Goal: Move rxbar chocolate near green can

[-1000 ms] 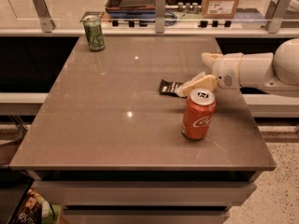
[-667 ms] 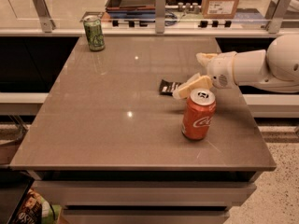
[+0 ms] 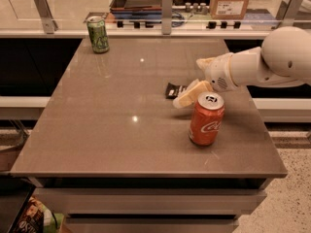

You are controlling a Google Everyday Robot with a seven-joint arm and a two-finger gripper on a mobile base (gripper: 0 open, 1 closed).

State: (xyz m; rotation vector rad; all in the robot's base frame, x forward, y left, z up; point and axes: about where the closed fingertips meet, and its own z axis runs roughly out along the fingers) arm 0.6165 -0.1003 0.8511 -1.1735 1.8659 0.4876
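The rxbar chocolate (image 3: 174,90) is a flat black bar lying near the middle of the table, and its right end is hidden behind my gripper's lower finger. The green can (image 3: 98,34) stands upright at the table's far left corner, far from the bar. My gripper (image 3: 188,81) reaches in from the right on a white arm and sits over the bar's right end. Its cream fingers (image 3: 190,93) are spread open, one low at the bar and one higher behind it. The bar rests on the table.
A red Coca-Cola can (image 3: 206,119) stands upright just in front of the gripper and right of the bar. The brown table (image 3: 107,130) ends at a front edge below it. A railing with boxes and trays behind it runs along the back.
The arm has shifted slightly left and forward, bringing the gripper closer over the bar's right end. The bar and both cans have not moved.
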